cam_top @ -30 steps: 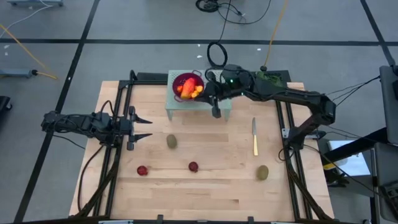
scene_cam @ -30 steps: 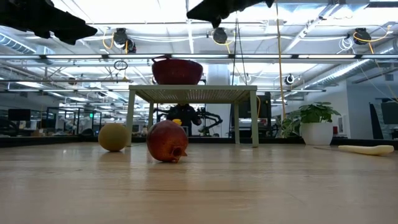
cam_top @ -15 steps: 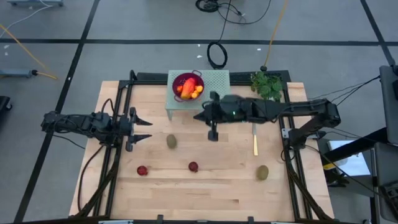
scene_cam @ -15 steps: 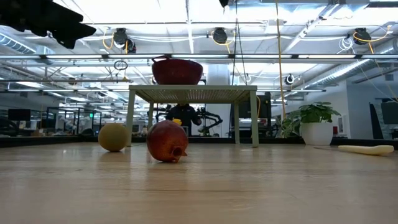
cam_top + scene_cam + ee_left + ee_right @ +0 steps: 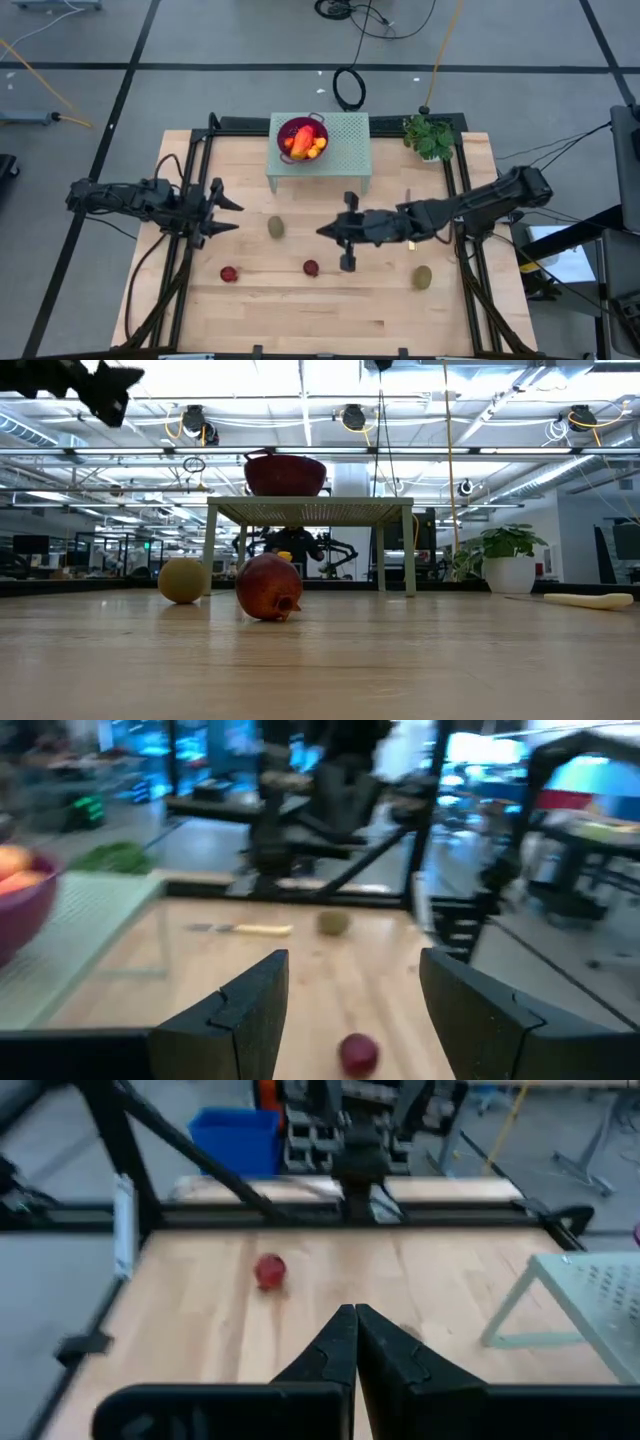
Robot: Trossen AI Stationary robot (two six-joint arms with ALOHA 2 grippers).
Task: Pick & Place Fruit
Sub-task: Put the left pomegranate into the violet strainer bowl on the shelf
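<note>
Red ball fruit [image 5: 311, 267] lies on the bench [image 5: 300, 310], just beside the right pincer [image 5: 346, 262], which hovers shut and empty, likely lining up a grab. Left pincer [image 5: 228, 215] waits open near the bench's left edge.

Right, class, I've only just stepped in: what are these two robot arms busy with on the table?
They are sorting toy fruit. The purple bowl on the small green stand already holds orange and red pieces. The right pincer, shut and empty, is above the table near a dark red ball. The left pincer waits open at the left side. Two brown-green ovals and another red ball lie loose.
</note>
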